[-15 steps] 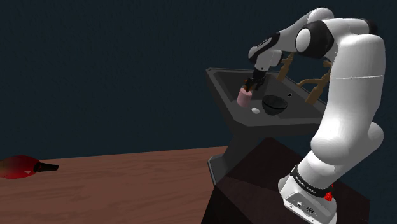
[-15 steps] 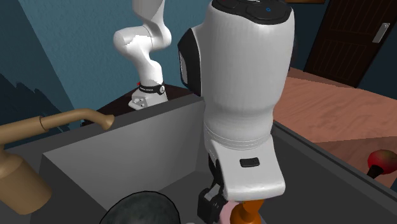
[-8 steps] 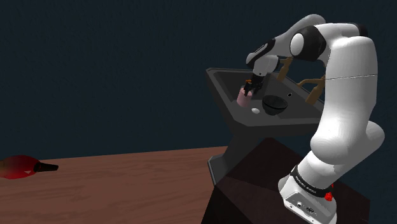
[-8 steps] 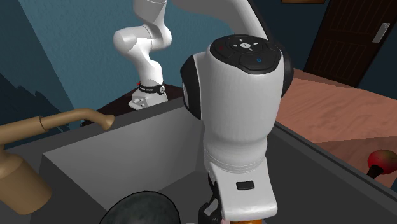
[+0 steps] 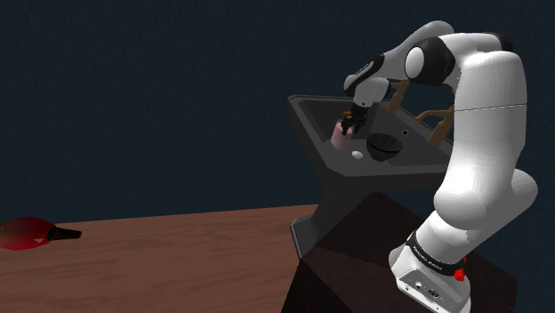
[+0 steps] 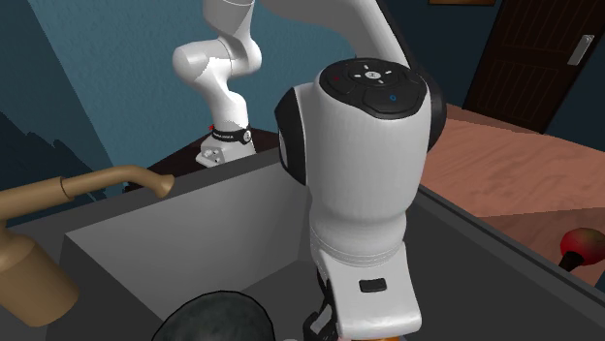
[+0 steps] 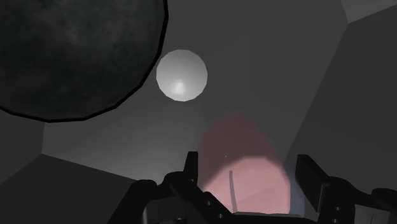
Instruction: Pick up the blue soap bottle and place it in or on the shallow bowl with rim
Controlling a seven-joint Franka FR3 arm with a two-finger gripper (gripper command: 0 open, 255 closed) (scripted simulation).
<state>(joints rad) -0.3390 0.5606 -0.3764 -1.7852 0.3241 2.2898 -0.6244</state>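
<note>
Arm reaching down into the grey sink, jaws low over the pink soap bottle. In the wrist view they're apart, one black finger on either side of the bottle, a sliver of gap on one side, so nothing is clamped. The bottle stands on the sink floor near the basin wall. The dark shallow bowl sits beside it in the same basin, with a small pale round piece near both. A brass-coloured faucet arches over the rim.

Downturned gripper, jaws apart.
</note>
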